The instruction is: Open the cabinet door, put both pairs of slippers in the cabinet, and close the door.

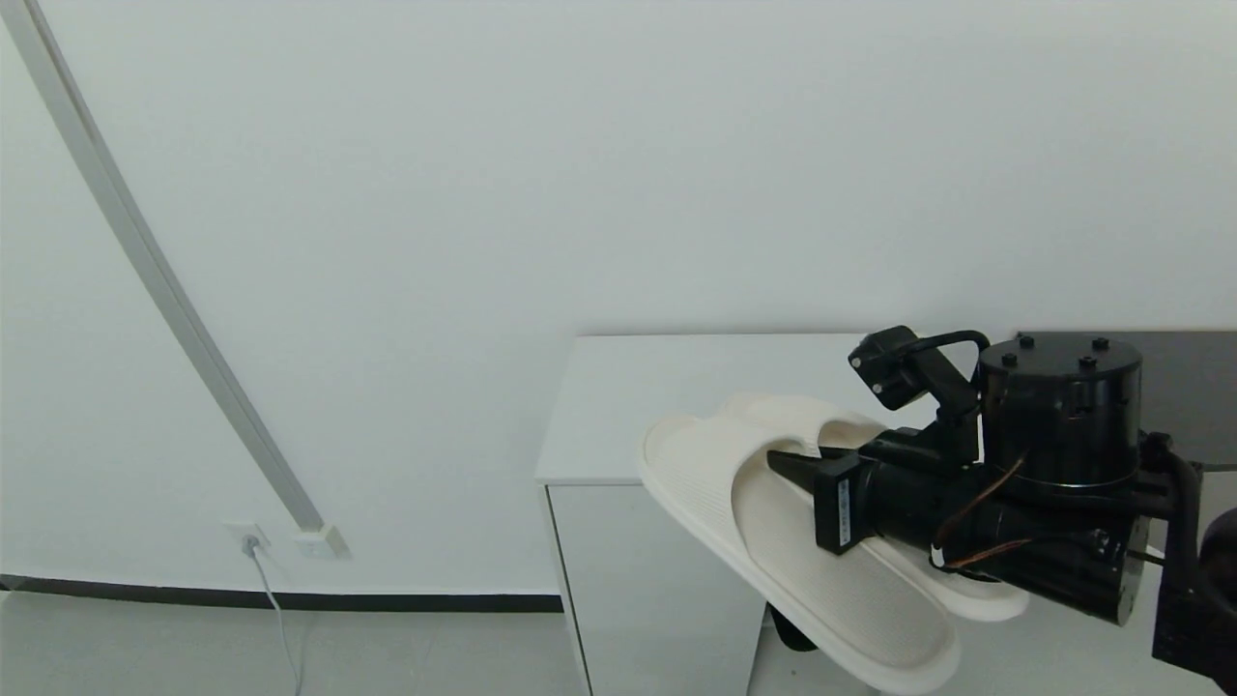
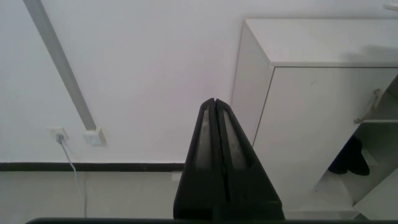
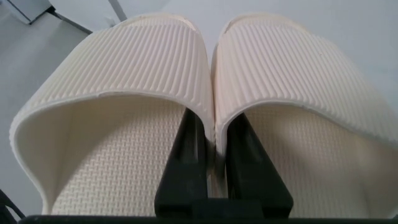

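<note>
White cabinet (image 1: 676, 387) pictured against wall. Pair of cream slippers (image 1: 841, 580) held aloft and tilted in front of cabinet's top front edge, straps side by side. Right pincer (image 1: 788, 464) clamped on adjoining strap edges. Left pincer (image 2: 215, 149) pressed closed, nothing gripped.

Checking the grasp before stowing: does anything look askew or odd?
Nothing damaged, but the cream slippers hang steeply tilted from the right end effector, pinched only by their adjoining strap edges, one finger inside each.
</note>
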Available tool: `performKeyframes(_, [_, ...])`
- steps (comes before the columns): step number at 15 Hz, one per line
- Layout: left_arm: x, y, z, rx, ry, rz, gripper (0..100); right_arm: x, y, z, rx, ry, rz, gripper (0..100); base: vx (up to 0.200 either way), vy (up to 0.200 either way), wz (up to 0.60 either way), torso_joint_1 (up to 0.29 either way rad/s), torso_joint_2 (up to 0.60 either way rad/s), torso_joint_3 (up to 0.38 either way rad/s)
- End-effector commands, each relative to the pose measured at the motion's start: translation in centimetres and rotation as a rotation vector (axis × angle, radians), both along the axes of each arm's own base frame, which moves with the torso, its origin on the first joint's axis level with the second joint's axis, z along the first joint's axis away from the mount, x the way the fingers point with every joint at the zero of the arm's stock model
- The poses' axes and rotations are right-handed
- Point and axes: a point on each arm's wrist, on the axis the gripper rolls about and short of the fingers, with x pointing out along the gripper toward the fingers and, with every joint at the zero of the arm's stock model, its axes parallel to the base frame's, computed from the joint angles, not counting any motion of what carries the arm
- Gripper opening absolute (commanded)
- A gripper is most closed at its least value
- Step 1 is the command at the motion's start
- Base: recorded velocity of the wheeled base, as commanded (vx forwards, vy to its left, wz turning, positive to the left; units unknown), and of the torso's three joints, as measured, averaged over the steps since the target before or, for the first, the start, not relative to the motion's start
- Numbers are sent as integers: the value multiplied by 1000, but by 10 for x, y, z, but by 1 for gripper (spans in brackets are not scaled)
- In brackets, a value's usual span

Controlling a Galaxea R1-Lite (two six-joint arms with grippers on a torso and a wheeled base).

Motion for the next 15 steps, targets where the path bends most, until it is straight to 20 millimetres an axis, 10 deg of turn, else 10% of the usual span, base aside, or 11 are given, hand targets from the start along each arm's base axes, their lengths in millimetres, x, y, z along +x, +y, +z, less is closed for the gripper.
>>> performKeyframes(1, [0,0,0,-1,1,1,0,-2,0,-1,-2,2,5,0,0,0,0,0,0,0])
performKeyframes(15, [0,0,0,-3,1,4,0,-4,4,-8,-33,8,25,0,0,-43,0,0,0,0])
